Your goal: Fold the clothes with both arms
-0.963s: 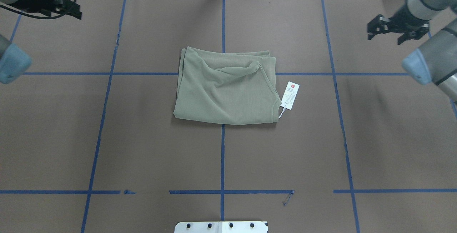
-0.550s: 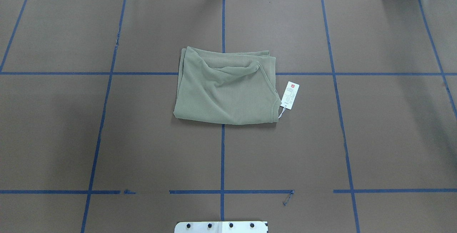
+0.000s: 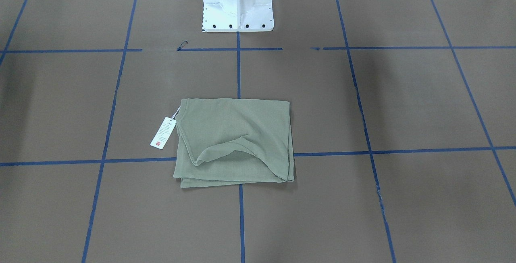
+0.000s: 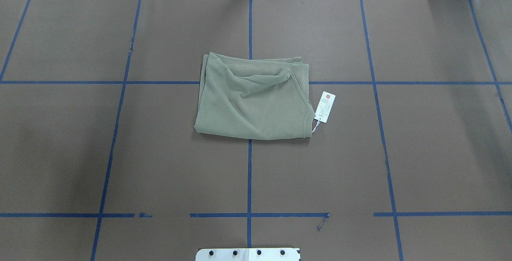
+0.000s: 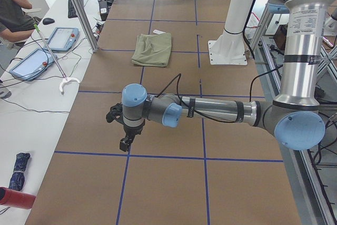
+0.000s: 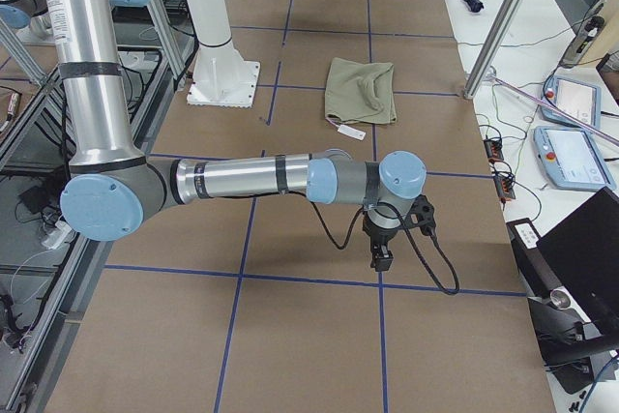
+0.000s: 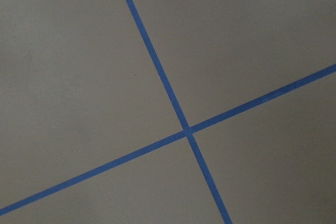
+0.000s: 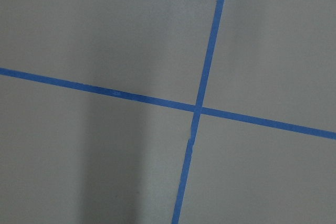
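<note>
The clothes are one sage-green shirt point(image 4: 252, 101), folded into a rough rectangle at the table's middle, with a loose fold on its far part. Its white hang tag point(image 4: 325, 107) with a red mark lies beside it. The shirt point(image 3: 236, 142) lies untouched. My left gripper point(image 5: 125, 143) hangs over bare table far from the shirt point(image 5: 152, 49). My right gripper point(image 6: 380, 258) hangs likewise at the other end, away from the shirt point(image 6: 361, 90). Both show only in the side views, and both are open. Both wrist views show only table.
Brown table cover point(image 4: 440, 153) carries a grid of blue tape lines point(image 4: 249, 173). The white pedestal base point(image 3: 238, 5) stands at the robot's edge. A person sits by tablets point(image 5: 60, 38) on a side bench. More tablets point(image 6: 571, 157) lie at the other side.
One second ago both grippers showed at the overhead view's upper corners. They have since left that view. The shirt and tag have not moved.
</note>
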Robot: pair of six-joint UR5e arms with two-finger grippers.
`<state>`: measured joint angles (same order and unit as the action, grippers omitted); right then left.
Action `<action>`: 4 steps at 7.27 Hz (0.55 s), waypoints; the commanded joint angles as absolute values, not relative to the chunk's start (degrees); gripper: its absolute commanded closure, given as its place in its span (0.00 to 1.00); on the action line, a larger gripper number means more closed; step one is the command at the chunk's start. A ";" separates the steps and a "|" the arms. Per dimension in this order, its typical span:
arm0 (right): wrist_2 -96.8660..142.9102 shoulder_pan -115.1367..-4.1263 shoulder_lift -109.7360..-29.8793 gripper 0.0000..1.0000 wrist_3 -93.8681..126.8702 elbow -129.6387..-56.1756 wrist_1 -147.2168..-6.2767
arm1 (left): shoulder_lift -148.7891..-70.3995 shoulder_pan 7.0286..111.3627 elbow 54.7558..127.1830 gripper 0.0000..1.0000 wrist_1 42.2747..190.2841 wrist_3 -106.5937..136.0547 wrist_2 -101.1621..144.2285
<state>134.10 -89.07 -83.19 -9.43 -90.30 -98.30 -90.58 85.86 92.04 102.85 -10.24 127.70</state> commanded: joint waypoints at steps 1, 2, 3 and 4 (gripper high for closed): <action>133.68 -89.12 -84.72 0.00 -4.16 -90.35 -98.35 | -89.13 86.31 91.23 0.00 101.27 -10.02 127.97; 133.86 -89.12 -85.16 0.00 -4.04 -90.09 -98.35 | -88.86 86.66 91.67 0.00 97.33 -10.54 128.58; 134.03 -89.12 -85.25 0.00 -4.04 -90.26 -98.35 | -87.29 87.79 93.32 0.00 96.77 -10.63 128.67; 135.08 -89.12 -85.34 0.00 -3.96 -90.26 -98.35 | -86.32 88.15 94.38 0.00 96.68 -10.63 129.11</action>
<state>134.17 -89.12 -85.14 -4.21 -90.22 -98.35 -87.71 87.40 92.93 97.53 -10.54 128.65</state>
